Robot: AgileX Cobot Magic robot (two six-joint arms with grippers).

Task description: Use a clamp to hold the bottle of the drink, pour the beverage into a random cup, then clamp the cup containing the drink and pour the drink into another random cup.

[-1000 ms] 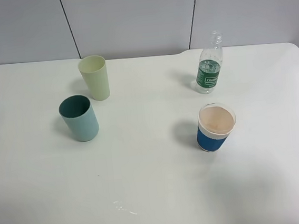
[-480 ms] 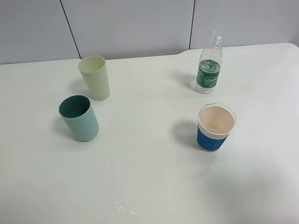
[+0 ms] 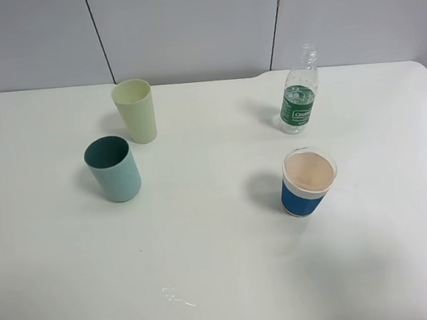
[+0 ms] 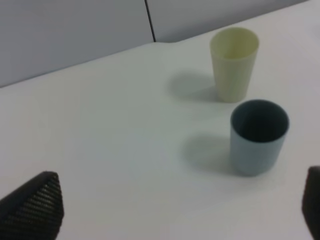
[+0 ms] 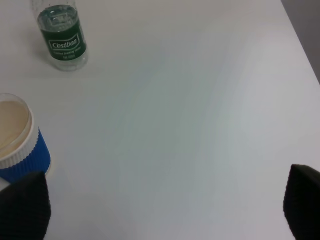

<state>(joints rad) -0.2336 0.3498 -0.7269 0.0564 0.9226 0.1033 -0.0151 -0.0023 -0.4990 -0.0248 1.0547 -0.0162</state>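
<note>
Two grippers wait wide open, holding nothing. My right gripper (image 5: 160,210) has the small clear plastic bottle with the dark green label (image 5: 62,34) well ahead of its fingers (image 5: 22,207), past the blue-and-white paper cup (image 5: 20,145). I think the bottle is light, thin and squashy, so I would squeeze gently around the label.

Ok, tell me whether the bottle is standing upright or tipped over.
Upright. In the exterior high view the bottle stands on its base on the table, neck pointing up, apart from the blue cup.
</note>
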